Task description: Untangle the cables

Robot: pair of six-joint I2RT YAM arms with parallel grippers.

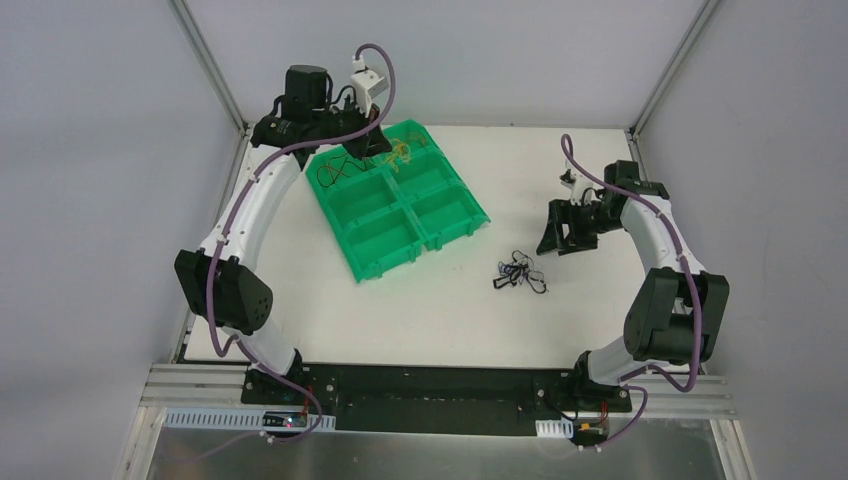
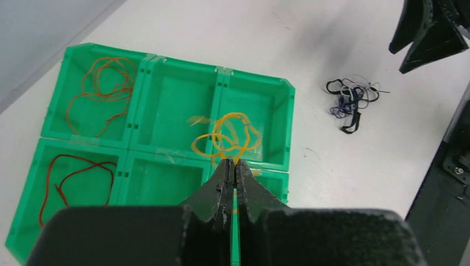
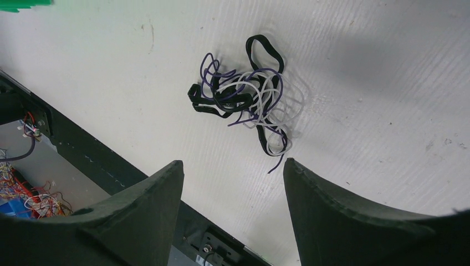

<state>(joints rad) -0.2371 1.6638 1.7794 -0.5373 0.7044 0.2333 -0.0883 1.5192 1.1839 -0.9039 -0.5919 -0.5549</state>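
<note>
The tangle (image 3: 244, 100) lies on the bare white desk (image 1: 440, 320), well apart from the tray and at about 4 o'clock from it in the overhead view. It is a small, loose knot of three colours. The black strands (image 3: 265, 47) are flat and band-like, one forming an open loop at the knot's 1 o'clock edge. The white strands (image 3: 266, 91) are thin and round. The purple strands (image 3: 208, 66) are thinner still, curling out at 10 o'clock. They cross too often to tell how many there are of each.

Two more wires lie sorted in the green tray (image 2: 183, 60), a glossy moulded plastic tray with six square compartments in two rows of three. In the left wrist view, the compartment at 10 o'clock holds one orange wire (image 2: 102, 98) in wide, slack loops. The one at 8 o'clock holds one red wire (image 2: 72, 157), bent into a long curve. Over the one at 2 o'clock hangs a yellow wire (image 2: 230, 136) in loose loops. The other three compartments show no wire.

The left gripper (image 2: 233, 163) hangs over the tray with its rough black jaws closed together. The yellow wire hangs from their tips.

The right gripper (image 3: 233, 163) hovers over the desk at about 1 o'clock from the tangle in the overhead view. Its two curved, matte black jaws stand wide apart with nothing between them.
</note>
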